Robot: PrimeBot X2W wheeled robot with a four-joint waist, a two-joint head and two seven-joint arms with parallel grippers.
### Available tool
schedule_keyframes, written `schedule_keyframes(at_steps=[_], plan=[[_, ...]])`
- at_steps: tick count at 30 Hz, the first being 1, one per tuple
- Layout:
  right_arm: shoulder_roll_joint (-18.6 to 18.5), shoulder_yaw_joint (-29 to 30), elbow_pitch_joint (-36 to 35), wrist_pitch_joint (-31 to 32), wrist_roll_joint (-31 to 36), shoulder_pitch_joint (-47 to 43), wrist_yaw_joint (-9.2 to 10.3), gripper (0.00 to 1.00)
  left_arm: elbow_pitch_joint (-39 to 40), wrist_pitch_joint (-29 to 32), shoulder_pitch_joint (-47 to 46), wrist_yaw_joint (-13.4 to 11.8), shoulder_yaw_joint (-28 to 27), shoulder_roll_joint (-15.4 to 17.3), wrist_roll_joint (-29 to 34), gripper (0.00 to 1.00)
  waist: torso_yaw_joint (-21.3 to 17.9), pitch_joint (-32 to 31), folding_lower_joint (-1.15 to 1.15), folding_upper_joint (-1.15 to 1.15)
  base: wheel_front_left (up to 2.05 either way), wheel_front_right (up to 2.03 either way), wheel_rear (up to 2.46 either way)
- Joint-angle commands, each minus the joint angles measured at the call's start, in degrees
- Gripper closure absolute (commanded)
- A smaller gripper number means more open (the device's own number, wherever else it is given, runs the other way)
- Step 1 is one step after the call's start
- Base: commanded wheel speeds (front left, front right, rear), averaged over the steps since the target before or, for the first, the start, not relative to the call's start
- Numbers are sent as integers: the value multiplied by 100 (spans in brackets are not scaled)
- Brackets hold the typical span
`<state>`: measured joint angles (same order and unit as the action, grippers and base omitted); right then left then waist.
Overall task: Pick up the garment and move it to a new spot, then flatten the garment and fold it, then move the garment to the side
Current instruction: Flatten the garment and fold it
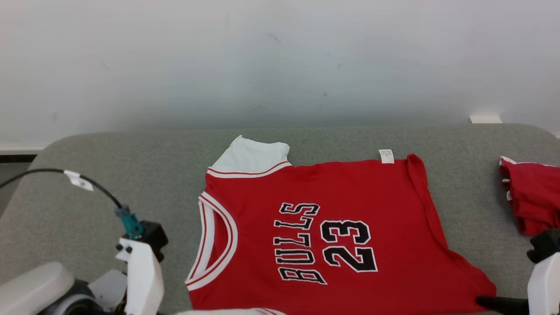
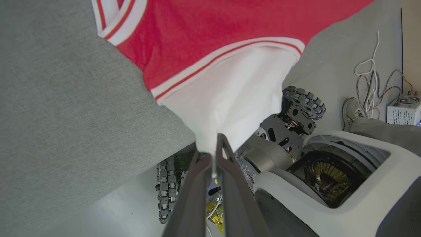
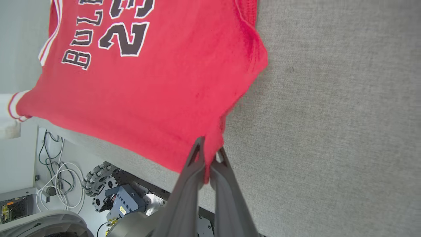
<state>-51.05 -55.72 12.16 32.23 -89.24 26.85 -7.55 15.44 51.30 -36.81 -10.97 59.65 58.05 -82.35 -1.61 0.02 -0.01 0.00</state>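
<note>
Left gripper (image 2: 213,154) pinching Bulls jersey (image 1: 393,210) white sleeve, right gripper (image 3: 208,156) pinching red hem; we see near edge cropped, front mostly flat.

Red jersey (image 1: 372,192) with white sleeves and black "BULLS 23" lies spread flat, print sideways, lower centre of the head view.

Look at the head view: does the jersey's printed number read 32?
No, the black number on the red jersey reads 23.

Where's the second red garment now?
Head view: the second garment lies on the table, right side, cut by the picture edge, apart from the Bulls jersey.
</note>
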Motion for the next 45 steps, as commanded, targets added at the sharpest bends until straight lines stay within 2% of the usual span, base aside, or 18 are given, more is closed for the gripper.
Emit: schedule_keyframes(at_steps=[1, 12, 13, 16, 18, 20, 21, 22, 25, 29, 34, 35, 37, 40, 41, 42, 43, 45], plan=[[-4, 36, 26, 71, -14, 147, 13, 100, -110, -16, -122, 29, -54, -76, -4, 100, -42, 74, 1, 0, 0, 0, 0], [778, 168, 1291, 834, -282, 1439, 13, 100, -2029, 104, -1186, 406, -205, -979, 416, 100, -116, 562, 1, 0, 0, 0, 0], [877, 168, 1425, 850, -262, 1559, 13, 94, -2199, 85, -1281, 448, -207, -1077, 455, 100, -115, 602, 1, 0, 0, 0, 0], [1170, 160, 1798, 874, -206, 1844, 13, 61, -2698, -54, -1510, 554, -242, -1394, 540, 100, -109, 718, 1, 0, 0, 0, 0], [1367, 141, 2059, 855, -171, 1995, 13, 50, -3054, -205, -1627, 625, -270, -1591, 613, 100, -111, 777, 1, 0, 0, 0, 0], [1544, 154, 2319, 782, -134, 2120, 13, 0, -3384, -379, -1707, 747, -270, -1770, 713, 96, -116, 813, 1, 0, 0, 0, 0], [1626, 163, 2436, 733, -117, 2176, 13, 0, -3544, -488, -1738, 805, -276, -1854, 761, 36, -119, 825, 1, 0, 0, 0, 0], [1700, 164, 2535, 683, -112, 2208, 13, 0, -3702, -559, -1739, 872, -267, -1926, 793, 0, -122, 824, 1, 0, 0, 0, 0], [1847, 182, 2728, 453, -31, 2240, 13, 0, -4059, -927, -1733, 1068, -302, -2102, 890, 0, -125, 754, 1, 0, 0, 0, 0], [1913, 369, 2651, -366, 133, 2080, 13, 0, -4358, -1767, -1672, 1339, -471, -2275, 1053, 0, -105, 581, 1, 0, 0, 0, 0], [1834, 668, 2303, -1908, 456, 1723, 13, 0, -4480, -3046, -1477, 1385, -709, -2389, 1326, 0, -33, 343, 1, 0, 0, 0, 0], [1834, 668, 2303, -1908, 456, 1723, 13, 0, -4480, -3046, -1477, 1385, -709, -2389, 1326, 0, -33, 343, 1, 0, 0, 0, 0], [1770, 801, 2071, -2909, 745, 1401, 13, 0, -4390, -3869, -1281, 1294, -832, -2360, 1601, 0, 1, 193, 1, 0, 0, 0, 0], [1712, 904, 2014, -3824, 1100, 1022, 13, 0, -4200, -4752, -979, 1020, -916, -2321, 1907, 0, 51, 58, 1, 0, 0, 0, 0], [1712, 904, 2014, -3824, 1100, 1022, 13, 0, -4200, -4752, -979, 1020, -916, -2321, 1907, 0, 51, 58, 1, 0, 0, 0, 0], [1790, 1004, 1980, -4363, 1304, 791, 13, 0, -4049, -5326, -745, 655, -974, -2263, 2164, 0, 64, -13, 1, 0, 0, 0, 0], [1790, 1004, 1980, -4363, 1304, 791, 13, 0, -4049, -5326, -745, 655, -974, -2263, 2164, 0, 64, -13, 1, 0, 0, 0, 0], [1815, 1164, 1986, -4637, 1570, 526, 13, 0, -3816, -5806, -441, 335, -959, -2250, 2379, 0, 84, -71, 1, 0, 0, 0, 0]])
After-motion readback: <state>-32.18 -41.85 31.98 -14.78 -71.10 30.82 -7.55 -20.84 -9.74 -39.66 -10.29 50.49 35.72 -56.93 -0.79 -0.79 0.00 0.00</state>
